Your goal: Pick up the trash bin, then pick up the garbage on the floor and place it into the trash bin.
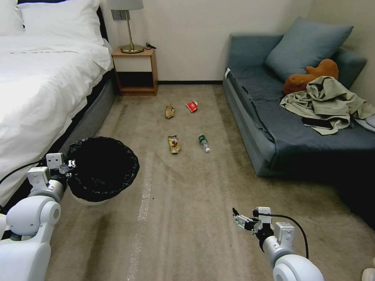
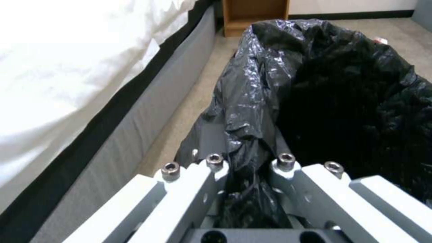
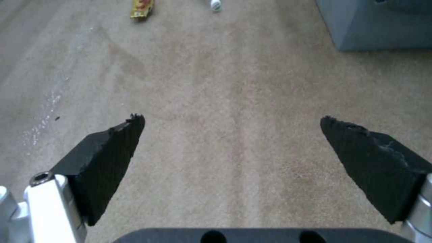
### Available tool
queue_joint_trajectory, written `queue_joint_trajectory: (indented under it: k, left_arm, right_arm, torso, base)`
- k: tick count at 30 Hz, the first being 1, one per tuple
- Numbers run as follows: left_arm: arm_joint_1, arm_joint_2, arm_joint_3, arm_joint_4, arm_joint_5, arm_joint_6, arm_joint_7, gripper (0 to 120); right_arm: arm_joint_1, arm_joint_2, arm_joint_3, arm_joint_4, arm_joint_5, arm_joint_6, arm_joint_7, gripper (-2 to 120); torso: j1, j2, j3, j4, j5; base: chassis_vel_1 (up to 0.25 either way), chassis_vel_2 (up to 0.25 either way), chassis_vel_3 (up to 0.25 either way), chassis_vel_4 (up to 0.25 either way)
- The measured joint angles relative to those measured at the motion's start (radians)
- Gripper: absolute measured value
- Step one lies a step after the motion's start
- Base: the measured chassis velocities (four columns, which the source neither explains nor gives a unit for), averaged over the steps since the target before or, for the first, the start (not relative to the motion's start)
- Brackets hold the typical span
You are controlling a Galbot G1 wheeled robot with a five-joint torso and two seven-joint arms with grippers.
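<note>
Our left gripper (image 1: 71, 164) is clamped on the rim of the trash bin (image 1: 102, 168), held off the carpet. Our right gripper (image 3: 232, 121) hangs spread and empty; the garbage (image 1: 174, 144) lies well ahead of it.

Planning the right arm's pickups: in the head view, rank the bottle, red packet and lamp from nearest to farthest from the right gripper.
From the right gripper:
1. Bottle, on the carpet ahead.
2. Red packet, farther up the carpet.
3. Lamp, on the nightstand by the wall.
</note>
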Motion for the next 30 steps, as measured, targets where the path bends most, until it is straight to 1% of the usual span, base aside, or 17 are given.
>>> queue_joint_trajectory:
  k: [3,4,6,7,9,11,12,14,22,30]
  left_arm:
    - [0.001,-0.005,0.003,-0.006,0.007,0.0,0.006,4]
    - [0.008,-0.007,0.005,-0.012,0.02,0.0,0.026,4]
    - [0.013,-0.006,0.005,-0.015,0.027,0.0,0.037,4]
    - [0.022,-0.005,0.003,-0.016,0.041,-0.002,0.058,4]
    - [0.026,-0.004,0.001,-0.016,0.048,-0.008,0.068,4]
    - [0.033,-0.001,-0.004,-0.012,0.063,-0.033,0.093,4]
    - [0.033,-0.001,-0.004,-0.012,0.063,-0.033,0.093,4]
    - [0.036,0.002,-0.007,-0.006,0.073,-0.05,0.114,4]
    - [0.046,0.005,-0.014,0.003,0.09,-0.061,0.133,4]
    - [0.06,-0.004,-0.013,0.004,0.104,-0.06,0.138,4]
  right_arm:
    - [0.006,-0.002,-0.004,-0.011,0.007,0.0,0.002,100]
    - [0.01,-0.007,-0.009,-0.02,0.013,0.004,0.002,100]
    - [0.012,-0.011,-0.012,-0.026,0.014,0.01,0.0,100]
    - [0.014,-0.017,-0.015,-0.035,0.015,0.018,-0.004,100]
    - [0.016,-0.021,-0.016,-0.039,0.016,0.02,-0.006,100]
    - [0.022,-0.028,-0.017,-0.047,0.019,0.024,-0.009,100]
    - [0.022,-0.028,-0.017,-0.047,0.019,0.024,-0.009,100]
    - [0.028,-0.033,-0.017,-0.053,0.019,0.027,-0.012,100]
    - [0.025,-0.032,-0.015,-0.062,0.012,0.055,-0.023,100]
    - [0.025,-0.025,-0.014,-0.073,0.007,0.077,-0.03,100]
  torso:
    - [0.0,0.0,0.0,0.0,0.0]
    - [0.0,0.0,0.0,-0.0002,0.0]
    - [0.0,0.0,0.0,0.0,0.0]
    - [0.0,0.0,0.0,-0.0001,0.0]
    - [0.0,0.0,0.0,0.0,-0.0001]
    - [0.0,0.0,0.0,0.0,0.0001]
    - [0.0,0.0,0.0,0.0,0.0001]
    - [0.0,0.0,0.0,0.0,-0.0001]
    - [0.0,0.0,0.0,0.0,-0.0001]
    - [0.0,0.0,0.0,-0.0001,-0.0001]
  base:
    - [0.0,0.0,0.0,0.0]
    - [0.0,0.0,0.0,0.0]
    - [0.0,0.0,0.0,0.0]
    - [0.0,0.0,0.0,0.0]
    - [0.0,0.0,0.0,0.0]
    - [0.0,0.0,0.0,0.0]
    - [0.0,0.0,0.0,0.0]
    - [0.0,0.0,0.0,0.0]
    - [0.0,0.0,0.0,0.0]
    - [0.0,0.0,0.0,0.0]
